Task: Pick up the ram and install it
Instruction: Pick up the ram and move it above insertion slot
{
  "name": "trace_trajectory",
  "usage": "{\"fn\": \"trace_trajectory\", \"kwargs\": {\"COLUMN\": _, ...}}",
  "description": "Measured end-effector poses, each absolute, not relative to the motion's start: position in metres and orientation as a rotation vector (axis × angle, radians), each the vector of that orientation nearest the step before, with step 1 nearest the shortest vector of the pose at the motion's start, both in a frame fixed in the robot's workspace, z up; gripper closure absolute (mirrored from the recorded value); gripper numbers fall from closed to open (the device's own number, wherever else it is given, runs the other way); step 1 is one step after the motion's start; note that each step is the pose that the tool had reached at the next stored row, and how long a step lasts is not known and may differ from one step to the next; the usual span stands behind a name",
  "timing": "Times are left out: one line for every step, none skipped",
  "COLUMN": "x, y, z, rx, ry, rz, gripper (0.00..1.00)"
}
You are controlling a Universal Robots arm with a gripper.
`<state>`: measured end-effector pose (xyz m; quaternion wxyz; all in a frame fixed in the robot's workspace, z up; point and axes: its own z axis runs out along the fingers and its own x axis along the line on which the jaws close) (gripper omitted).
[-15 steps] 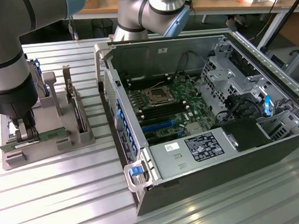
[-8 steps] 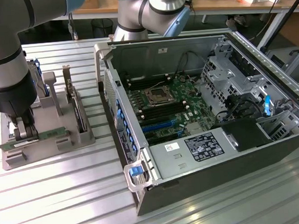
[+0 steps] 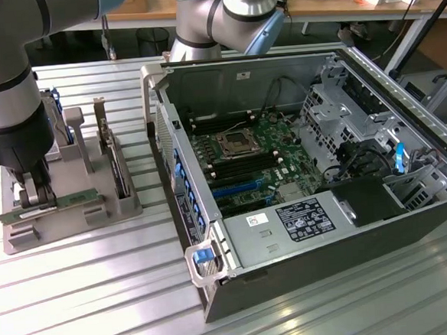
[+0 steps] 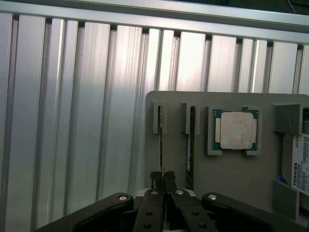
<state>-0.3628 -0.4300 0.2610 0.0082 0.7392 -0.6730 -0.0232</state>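
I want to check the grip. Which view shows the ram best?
The exterior view: the ram shows its long green side, with the end effector shut on it. The wrist view gives the ram edge-on, a thin dark line between the fingertips.

Setting: robotics lab or workshop. Evidence: ribbed aluminium table (image 3: 102, 299); robot arm (image 3: 232, 17); opened computer case (image 3: 308, 275), motherboard (image 3: 246, 162) bared; grey parts fixture (image 3: 29, 238); wooden benches (image 3: 147, 8) behind, strewn with cables and gear.
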Motion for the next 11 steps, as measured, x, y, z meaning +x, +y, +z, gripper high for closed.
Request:
{"fn": "trace_trajectory", "kwargs": {"x": -0.3628, "y": -0.4300, "z": 0.2614, "rx": 2.310, "ry": -2.103, "rz": -0.072, "gripper": 0.88}}
{"fn": "trace_trajectory", "kwargs": {"x": -0.3628, "y": -0.4300, "z": 0.2623, "rx": 2.310, "ry": -2.103, "rz": -0.073, "gripper": 0.88}}
{"fn": "trace_trajectory", "kwargs": {"x": -0.3628, "y": -0.4300, "z": 0.2630, "rx": 2.310, "ry": -2.103, "rz": -0.072, "gripper": 0.88}}
{"fn": "trace_trajectory", "kwargs": {"x": -0.3628, "y": -0.4300, "z": 0.2635, "rx": 2.310, "ry": -2.103, "rz": -0.073, "gripper": 0.88}}
{"fn": "trace_trajectory", "kwargs": {"x": -0.3628, "y": -0.4300, "z": 0.2639, "rx": 2.310, "ry": -2.104, "rz": -0.072, "gripper": 0.88}}
{"fn": "trace_trajectory", "kwargs": {"x": -0.3628, "y": -0.4299, "z": 0.2650, "rx": 2.310, "ry": -2.103, "rz": -0.072, "gripper": 0.88}}
{"fn": "trace_trajectory", "kwargs": {"x": -0.3628, "y": -0.4299, "z": 0.2662, "rx": 2.310, "ry": -2.104, "rz": -0.072, "gripper": 0.88}}
{"fn": "trace_trajectory", "kwargs": {"x": -0.3628, "y": -0.4300, "z": 0.2669, "rx": 2.310, "ry": -2.104, "rz": -0.072, "gripper": 0.88}}
{"fn": "trace_trajectory", "kwargs": {"x": -0.3628, "y": -0.4299, "z": 0.2677, "rx": 2.310, "ry": -2.104, "rz": -0.072, "gripper": 0.88}}
{"fn": "trace_trajectory", "kwargs": {"x": -0.3628, "y": -0.4300, "z": 0.2685, "rx": 2.310, "ry": -2.103, "rz": -0.072, "gripper": 0.88}}
{"fn": "trace_trajectory", "kwargs": {"x": -0.3628, "y": -0.4299, "z": 0.2689, "rx": 2.310, "ry": -2.104, "rz": -0.073, "gripper": 0.88}}
